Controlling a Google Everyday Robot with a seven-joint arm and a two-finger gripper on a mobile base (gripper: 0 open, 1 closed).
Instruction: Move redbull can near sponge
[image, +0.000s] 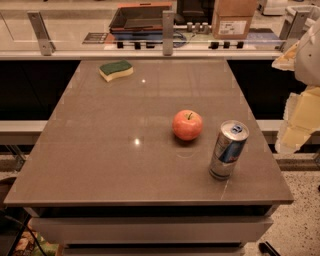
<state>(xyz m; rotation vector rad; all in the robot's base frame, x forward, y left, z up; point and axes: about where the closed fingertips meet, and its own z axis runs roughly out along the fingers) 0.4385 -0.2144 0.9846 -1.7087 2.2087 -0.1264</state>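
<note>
The redbull can (228, 149), silver and blue with a shiny top, stands upright near the table's front right corner. The sponge (116, 70), green on top over pale yellow foam, lies at the table's far left, well away from the can. My gripper (298, 117) shows as a pale shape at the right edge of the view. It is off the table's right side, up and to the right of the can, and touches nothing.
A red apple (187, 124) sits just left of and behind the can. The brown table (110, 150) has edges close to the can at the front and right. A counter with a glass rail, a cardboard box (232, 19) and a tray (140, 19) runs behind.
</note>
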